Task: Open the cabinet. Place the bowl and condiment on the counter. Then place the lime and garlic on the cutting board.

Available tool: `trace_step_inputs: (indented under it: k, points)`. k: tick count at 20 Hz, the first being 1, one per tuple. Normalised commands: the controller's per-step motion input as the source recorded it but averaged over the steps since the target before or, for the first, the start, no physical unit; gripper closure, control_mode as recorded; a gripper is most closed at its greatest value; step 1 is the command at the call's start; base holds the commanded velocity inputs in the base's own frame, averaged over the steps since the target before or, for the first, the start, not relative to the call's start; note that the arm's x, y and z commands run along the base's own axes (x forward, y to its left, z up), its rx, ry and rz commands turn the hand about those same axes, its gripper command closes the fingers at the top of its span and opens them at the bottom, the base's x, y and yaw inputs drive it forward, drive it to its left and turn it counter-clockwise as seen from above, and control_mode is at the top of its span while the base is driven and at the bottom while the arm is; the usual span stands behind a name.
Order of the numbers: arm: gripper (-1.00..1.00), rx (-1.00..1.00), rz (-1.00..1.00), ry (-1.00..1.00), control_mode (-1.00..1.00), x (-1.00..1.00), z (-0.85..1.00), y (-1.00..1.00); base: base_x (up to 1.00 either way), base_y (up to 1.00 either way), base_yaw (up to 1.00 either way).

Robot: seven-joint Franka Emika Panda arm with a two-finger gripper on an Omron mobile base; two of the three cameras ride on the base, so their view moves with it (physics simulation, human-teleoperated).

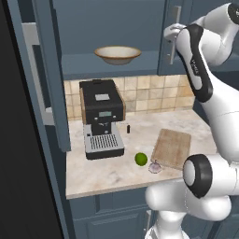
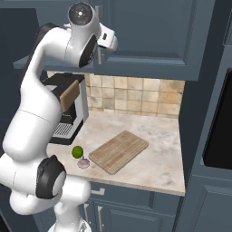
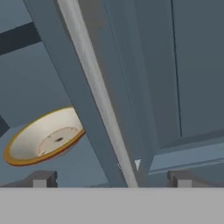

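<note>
**One Bowl Up High, Pincer Wide Open at the Handle**

While the left cabinet (image 1: 42, 93) door stands swung open, the left base view shows one bowl (image 1: 117, 54) sitting on the blue shelf inside. Down on the surface (image 1: 107, 172) there is one black coffee machine (image 1: 101, 119), one lime (image 1: 141, 159), one garlic (image 1: 155, 167) and one cutting board (image 1: 172, 148). The lime and garlic lie side by side on the surface, just off the board's near corner. The white arm reaches up to the silver handle (image 1: 175, 35) of the shut right door.

From the right base view, you can see one lime (image 2: 77, 152), one garlic (image 2: 83, 163) and one bare cutting board (image 2: 119, 151).

Looking through the hand view, two dark fingertips (image 3: 40, 179) stand far apart, so the pincer (image 3: 111, 180) is wide open and holds nothing. One silver handle (image 3: 98, 92) runs between them. One bowl (image 3: 46, 138) sits to the left.
</note>
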Motion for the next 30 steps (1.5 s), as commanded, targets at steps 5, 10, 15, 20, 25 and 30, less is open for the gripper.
trace_step_inputs:
  k: [5,10,15,20,25,30]
  points:
    - [-1.0,0.0,0.0,0.03,-1.0,0.35,0.0,-0.03,0.0,0.0,0.0]
    - [-1.0,-0.01,0.0,0.01,-1.0,0.33,0.0,-0.01,0.0,0.0,0.0]
    - [-1.0,0.0,0.0,0.0,-1.0,0.32,0.0,-0.04,0.0,0.0,0.0]
    - [-1.0,0.0,0.0,0.0,-1.0,0.22,0.0,-0.19,0.0,0.0,0.0]
    - [-1.0,0.0,0.0,0.0,-1.0,0.21,0.0,-0.14,0.0,0.0,0.0]
    - [1.0,0.0,0.0,0.02,-1.0,0.22,0.0,-0.12,0.0,0.0,0.0]
